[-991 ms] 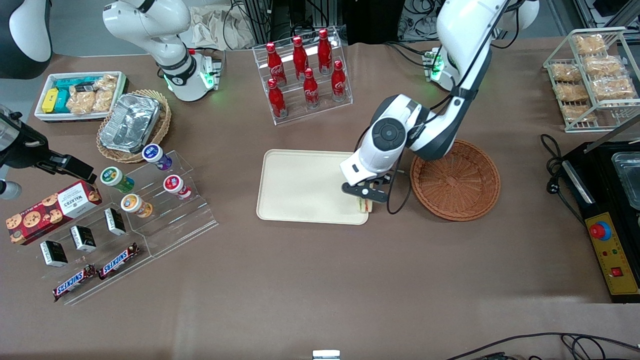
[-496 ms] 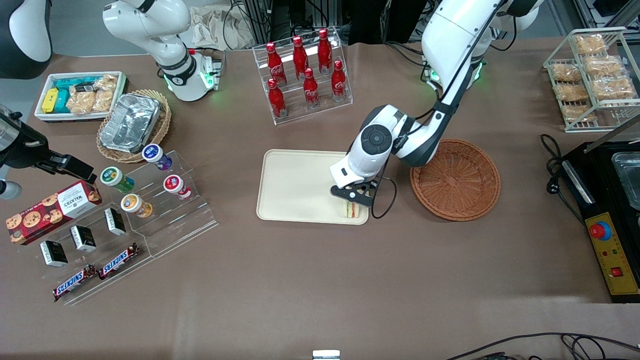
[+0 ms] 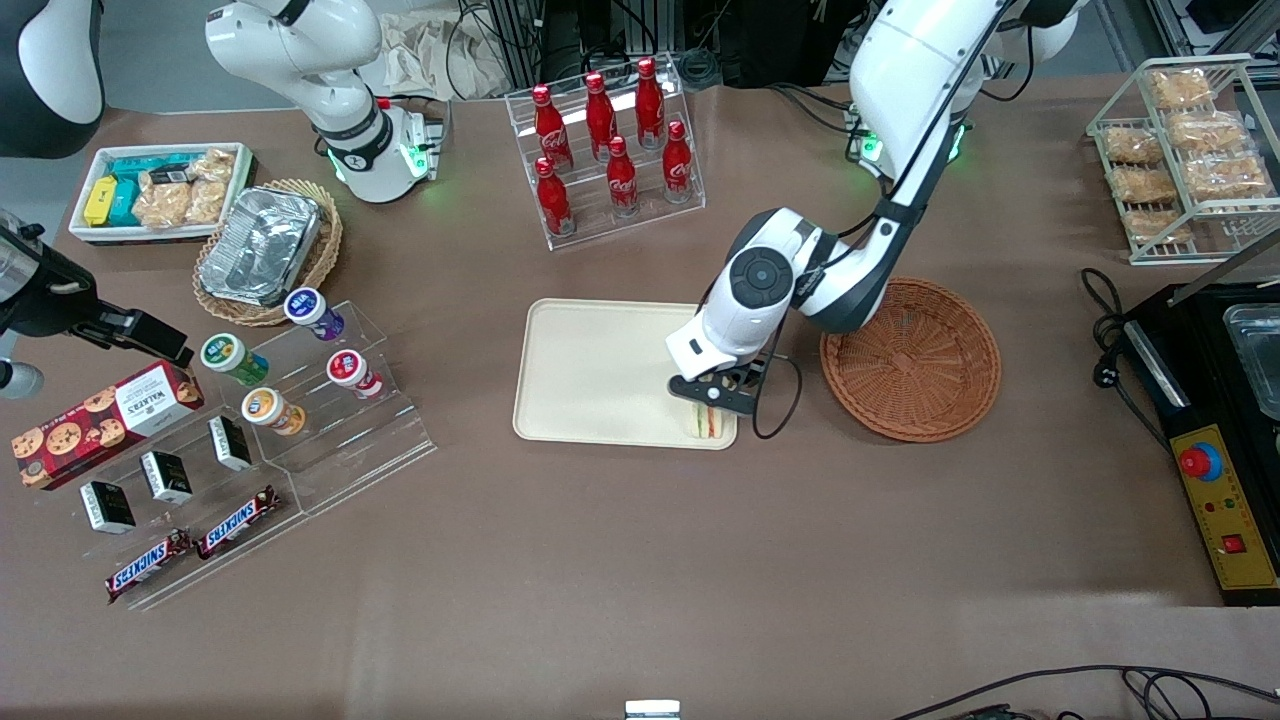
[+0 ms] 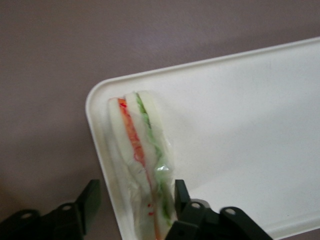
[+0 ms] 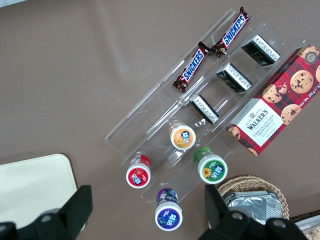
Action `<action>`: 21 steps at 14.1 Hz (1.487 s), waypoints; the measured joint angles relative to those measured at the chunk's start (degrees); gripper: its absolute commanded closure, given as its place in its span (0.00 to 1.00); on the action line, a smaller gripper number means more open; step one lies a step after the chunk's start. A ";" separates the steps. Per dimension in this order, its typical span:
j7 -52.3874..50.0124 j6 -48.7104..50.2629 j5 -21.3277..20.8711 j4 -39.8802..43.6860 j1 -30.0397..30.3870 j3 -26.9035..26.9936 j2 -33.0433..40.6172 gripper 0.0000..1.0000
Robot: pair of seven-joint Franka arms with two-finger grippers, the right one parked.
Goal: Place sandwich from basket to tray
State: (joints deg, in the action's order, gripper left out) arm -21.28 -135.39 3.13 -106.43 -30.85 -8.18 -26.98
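The sandwich (image 3: 705,423) stands on edge in the corner of the cream tray (image 3: 590,370) that is nearest the front camera and the basket. In the left wrist view the sandwich (image 4: 140,155) shows its orange-red and green layers, by the tray's rim (image 4: 95,135). My left gripper (image 3: 714,396) hangs just above it, open. In that wrist view the gripper (image 4: 136,194) straddles the sandwich: one finger (image 4: 91,199) stands well apart from it, the other finger (image 4: 180,194) is close against its green side. The reddish-brown wicker basket (image 3: 910,360) beside the tray is empty.
A rack of red cola bottles (image 3: 605,145) stands farther from the camera than the tray. An acrylic stand with cups and snack bars (image 3: 290,400) lies toward the parked arm's end. A wire rack of bagged pastries (image 3: 1180,150) and a black machine (image 3: 1220,420) lie toward the working arm's end.
The gripper carried the sandwich from over the tray's rim into the tray's corner. Since half a second ago the gripper has shifted slightly toward the basket while the sandwich stayed put.
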 measured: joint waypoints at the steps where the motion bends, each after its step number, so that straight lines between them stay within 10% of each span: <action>1: -0.47 2.94 -0.01 0.10 -0.02 1.10 1.75 0.01; 9: 4.26 23.19 -0.46 0.43 7.49 9.96 21.99 0.01; 21: 19.78 34.59 -2.08 1.33 22.14 12.75 29.84 0.01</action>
State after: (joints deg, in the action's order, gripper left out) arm -1.50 -100.80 1.05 -105.10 -8.71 4.56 2.86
